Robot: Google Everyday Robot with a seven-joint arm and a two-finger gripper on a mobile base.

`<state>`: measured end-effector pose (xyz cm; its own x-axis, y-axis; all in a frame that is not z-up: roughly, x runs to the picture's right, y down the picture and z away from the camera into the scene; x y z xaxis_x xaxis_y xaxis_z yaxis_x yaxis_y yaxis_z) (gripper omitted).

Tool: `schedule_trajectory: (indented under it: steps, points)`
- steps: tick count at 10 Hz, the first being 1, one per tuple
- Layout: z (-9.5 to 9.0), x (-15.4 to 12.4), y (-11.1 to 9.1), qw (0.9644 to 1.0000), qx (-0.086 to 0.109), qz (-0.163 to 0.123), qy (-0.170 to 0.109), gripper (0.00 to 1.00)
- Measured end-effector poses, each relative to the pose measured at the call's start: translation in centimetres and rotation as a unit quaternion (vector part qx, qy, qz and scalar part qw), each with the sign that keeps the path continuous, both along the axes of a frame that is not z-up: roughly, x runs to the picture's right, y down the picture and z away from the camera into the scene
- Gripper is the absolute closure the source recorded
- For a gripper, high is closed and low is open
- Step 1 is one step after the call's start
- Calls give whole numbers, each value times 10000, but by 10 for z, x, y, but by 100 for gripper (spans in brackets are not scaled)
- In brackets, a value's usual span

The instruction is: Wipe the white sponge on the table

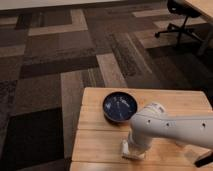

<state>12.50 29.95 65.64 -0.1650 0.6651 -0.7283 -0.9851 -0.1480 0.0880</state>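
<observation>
- Carpet point(60, 65), brown and patterned, spread far behind and left of the bowl point(121, 107); no part in the wiping.
- Table point(95, 145), pale wood planks, under the bowl; bare boards left of the bowl and in front of it, room enough for strokes.
- Arm point(170, 130), white, reaching in from the bowl's right and passing just in front of it; bulky joint close to the bowl's near rim, so worth watching to avoid nudging it.
- Bowl, dark blue, toward the back of the table; best left untouched, with strokes running alongside or away from it, never toward it.
- Sponge point(125, 148), off-white, low on the table just in front of the bowl; only its left edge showing, rest hidden behind the gripper.
- Gripper point(131, 151), above the sponge in front of the bowl, fingers closed, by the look of it not yet holding the sponge.
- Step in hand, as judged: lowering toward the sponge, grip still to be made.
- Press down lightly to hold the sponge's underside flat on the wood.
- Drag in slow, straight strokes along the planks, left of the bowl and in front of it.
- Hold the wrist level to avoid tipping the sponge onto an edge.
- Stop short of the table edge nearest the sponge, opposite the bowl, to avoid dragging the sponge off.
</observation>
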Motion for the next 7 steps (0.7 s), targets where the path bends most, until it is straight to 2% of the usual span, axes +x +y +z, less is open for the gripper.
schedule_trajectory:
  steps: [3,7]
  points:
    - [2,13,1,9999,-28,9,132,100]
    - [1,28,-2,9995,29,86,309,100]
